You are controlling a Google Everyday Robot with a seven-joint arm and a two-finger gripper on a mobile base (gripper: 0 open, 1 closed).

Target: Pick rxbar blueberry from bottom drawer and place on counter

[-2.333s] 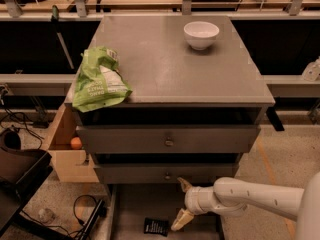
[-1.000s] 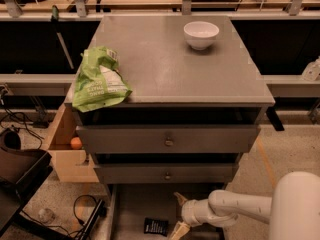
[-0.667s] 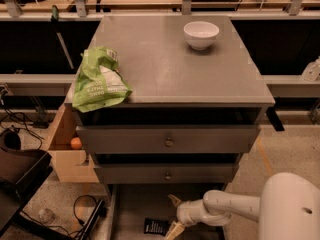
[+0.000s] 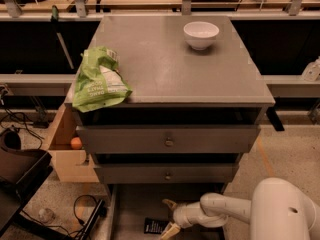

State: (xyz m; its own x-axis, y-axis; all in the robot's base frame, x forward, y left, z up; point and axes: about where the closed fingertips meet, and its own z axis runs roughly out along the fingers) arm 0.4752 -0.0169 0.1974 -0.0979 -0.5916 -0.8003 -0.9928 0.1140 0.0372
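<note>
The rxbar blueberry (image 4: pixel 155 226) is a small dark flat wrapper lying on the floor of the open bottom drawer (image 4: pixel 131 209), at the bottom edge of the view. My gripper (image 4: pixel 169 217) reaches into the drawer from the right on a white arm. It sits just right of the bar, with one pale finger above (image 4: pixel 169 204) and one below, spread apart and empty. The counter (image 4: pixel 165 64) is the grey cabinet top above.
A green and white snack bag (image 4: pixel 99 81) lies on the counter's left front edge. A white bowl (image 4: pixel 201 34) stands at the back right. A wooden box with an orange ball (image 4: pixel 75 143) is left of the cabinet. Two upper drawers (image 4: pixel 167 141) are shut.
My arm has moved down and left into the drawer, bringing the gripper closer to the bar. The bar, bag and bowl have not moved.
</note>
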